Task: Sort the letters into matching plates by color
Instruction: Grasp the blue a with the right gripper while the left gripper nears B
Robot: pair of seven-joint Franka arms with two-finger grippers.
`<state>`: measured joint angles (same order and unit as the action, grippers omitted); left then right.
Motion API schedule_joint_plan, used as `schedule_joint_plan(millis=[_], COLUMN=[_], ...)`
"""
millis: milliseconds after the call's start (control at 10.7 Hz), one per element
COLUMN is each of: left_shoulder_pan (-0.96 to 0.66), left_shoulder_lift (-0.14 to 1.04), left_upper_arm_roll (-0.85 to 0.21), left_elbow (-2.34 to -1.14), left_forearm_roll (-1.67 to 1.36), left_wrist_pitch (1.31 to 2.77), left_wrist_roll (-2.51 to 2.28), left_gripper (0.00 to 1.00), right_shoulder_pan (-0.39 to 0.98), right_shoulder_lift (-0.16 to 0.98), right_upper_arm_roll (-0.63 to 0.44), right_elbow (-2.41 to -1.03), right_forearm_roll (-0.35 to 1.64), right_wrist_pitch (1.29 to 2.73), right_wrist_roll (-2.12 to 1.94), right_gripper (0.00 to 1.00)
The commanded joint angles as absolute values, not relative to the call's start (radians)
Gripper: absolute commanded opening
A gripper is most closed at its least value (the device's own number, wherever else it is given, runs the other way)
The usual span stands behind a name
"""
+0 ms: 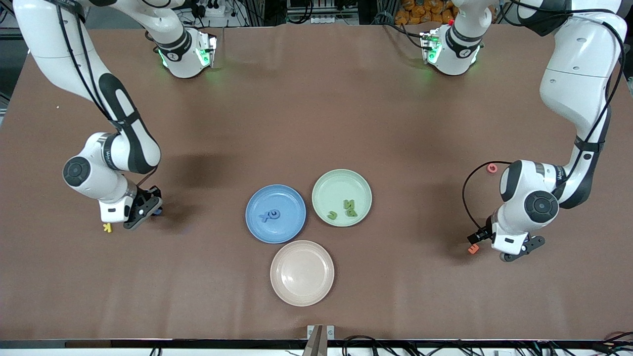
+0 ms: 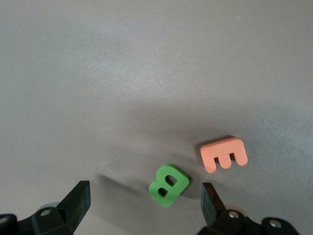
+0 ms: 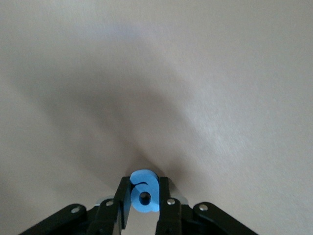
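The right tool (image 3: 143, 205) is squeezed on a blue letter (image 3: 144, 191), low over the surface at the right arm's end. The letter is held flat, face up. The blue plate (image 1: 275, 213) lies toward the middle. The left tool (image 2: 146, 205) is wide apart around a green B (image 2: 168, 184).

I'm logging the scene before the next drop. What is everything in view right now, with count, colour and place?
Blue plate: one, holds two blue letters.
Green plate: one, pale, beside the blue one, holds three green letters.
Cream plate: one, nearest the front camera.
Green B: one, on the table under the left claw.
Orange E: one, beside the B.
Pink letter: one, by the left arm.
Yellow letter: one, by the right claw.
Blue letter: one, in the right claw.
Left claw: open.
Right claw: shut.
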<state>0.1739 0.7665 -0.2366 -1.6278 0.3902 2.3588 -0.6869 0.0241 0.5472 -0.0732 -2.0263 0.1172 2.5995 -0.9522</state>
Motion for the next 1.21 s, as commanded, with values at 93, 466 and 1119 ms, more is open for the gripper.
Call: schedule_joint_plan(millis=[93,466,1119], left_shoulder_pan=[0.169,0.19,0.373], left_shoulder_lift=[0.776,0.755,0.759], left_upper_arm_roll=[-0.248,-0.253,-0.428], left_elbow=[-1.634,-1.667,-1.647], left_forearm_roll=[0.377,0.376,0.364], left_wrist_pitch=[2.35,2.306,2.303], left_wrist_roll=[-0.536,-0.241,-0.051], left_gripper=[1.0,1.0,1.0], right_shoulder_pan=[0.074,0.149,0.327], right_shoulder_lift=[0.537,0.532,0.548], right_upper_arm_roll=[-0.067,-0.067,-0.057], right_elbow=[-1.99,-1.924,-1.845], right_forearm_roll=[0.123,0.124,0.149], right_wrist_pitch=[2.565,2.488,2.474], right_wrist_roll=[-0.774,-0.524,-0.022], right_gripper=[0.2,0.2,0.21])
